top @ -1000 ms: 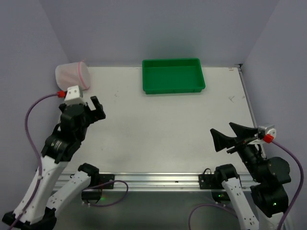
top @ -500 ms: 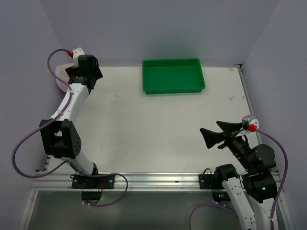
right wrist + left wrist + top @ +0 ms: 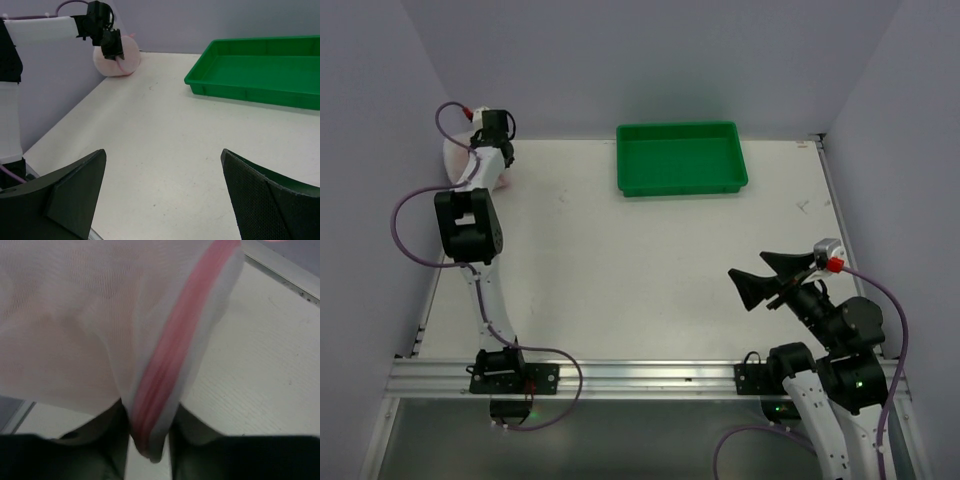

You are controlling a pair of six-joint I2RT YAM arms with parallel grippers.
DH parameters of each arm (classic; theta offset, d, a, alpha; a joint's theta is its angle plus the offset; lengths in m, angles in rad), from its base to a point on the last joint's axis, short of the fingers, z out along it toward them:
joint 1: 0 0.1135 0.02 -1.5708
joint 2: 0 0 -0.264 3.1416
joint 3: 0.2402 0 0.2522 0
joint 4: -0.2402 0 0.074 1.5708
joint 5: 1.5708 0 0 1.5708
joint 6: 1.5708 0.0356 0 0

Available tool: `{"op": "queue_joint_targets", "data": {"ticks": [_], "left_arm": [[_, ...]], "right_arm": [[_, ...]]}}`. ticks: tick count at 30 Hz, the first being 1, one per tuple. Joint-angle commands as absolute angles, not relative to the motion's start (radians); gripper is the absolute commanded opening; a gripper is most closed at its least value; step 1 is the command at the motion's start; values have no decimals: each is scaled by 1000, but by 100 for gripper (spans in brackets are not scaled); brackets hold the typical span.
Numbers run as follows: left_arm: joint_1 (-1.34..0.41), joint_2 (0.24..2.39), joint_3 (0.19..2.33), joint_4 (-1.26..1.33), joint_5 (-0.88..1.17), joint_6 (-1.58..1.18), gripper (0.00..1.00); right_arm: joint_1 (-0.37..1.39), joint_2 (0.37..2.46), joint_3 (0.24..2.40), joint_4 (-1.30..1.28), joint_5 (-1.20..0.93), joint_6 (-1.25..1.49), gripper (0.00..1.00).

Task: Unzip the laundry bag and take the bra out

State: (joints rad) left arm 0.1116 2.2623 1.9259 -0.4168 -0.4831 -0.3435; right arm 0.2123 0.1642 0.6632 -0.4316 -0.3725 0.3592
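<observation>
Desk point(image 3: 650, 260): white, walled in pale purple on three sides, arm bases along the near edge.
Tray point(image 3: 682, 189): green, at the far edge, a little right of centre, nothing in it.
Bag point(image 3: 452, 162): pinkish-white, in the far left corner, largely hidden behind the left arm.
Left arm point(image 3: 467, 225): stretched along the left edge to the far corner.
Left hand point(image 3: 500, 140): at the bag; fingers not made out from above.
Right hand point(image 3: 767, 275): over the near right of the desk, fingers spread wide, holding nothing, well apart from tray and bag.
Cables point(image 3: 400, 230): purple, looping off each arm.
</observation>
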Motion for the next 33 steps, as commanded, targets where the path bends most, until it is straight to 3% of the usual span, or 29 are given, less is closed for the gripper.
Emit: {"op": "queue_joint_targets", "data": {"ticks": [1, 2, 3, 6, 10, 15, 19, 23, 29, 33], "left_arm": [[103, 2275, 2013, -469, -361, -293, 25], [101, 2249, 2007, -485, -329, -301, 0], [97, 2225, 1975, -485, -289, -308, 0], [48, 2089, 1878, -495, -157, -342, 0], [-79, 1841, 1651, -473, 172, -429, 0], [-242, 1501, 1261, -254, 409, -596, 0], [-414, 1352, 1011, -82, 563, -728, 0], [-534, 1189, 710, 223, 537, -883, 0], [-549, 1175, 421, 418, 486, -1012, 0], [-546, 1164, 348, 414, 427, -1017, 19]], "right_arm": [[215, 178, 660, -371, -420, 371, 99], [215, 175, 657, -368, -419, 379, 99], [215, 172, 657, -367, -419, 380, 99], [215, 172, 667, -361, -423, 388, 99], [215, 176, 687, -367, -437, 390, 99], [213, 225, 699, -390, -358, 462, 99], [213, 294, 709, -390, -405, 498, 99], [215, 322, 683, -336, -471, 520, 99], [216, 377, 638, -298, -475, 535, 99], [227, 425, 559, -220, -494, 569, 95]]}}
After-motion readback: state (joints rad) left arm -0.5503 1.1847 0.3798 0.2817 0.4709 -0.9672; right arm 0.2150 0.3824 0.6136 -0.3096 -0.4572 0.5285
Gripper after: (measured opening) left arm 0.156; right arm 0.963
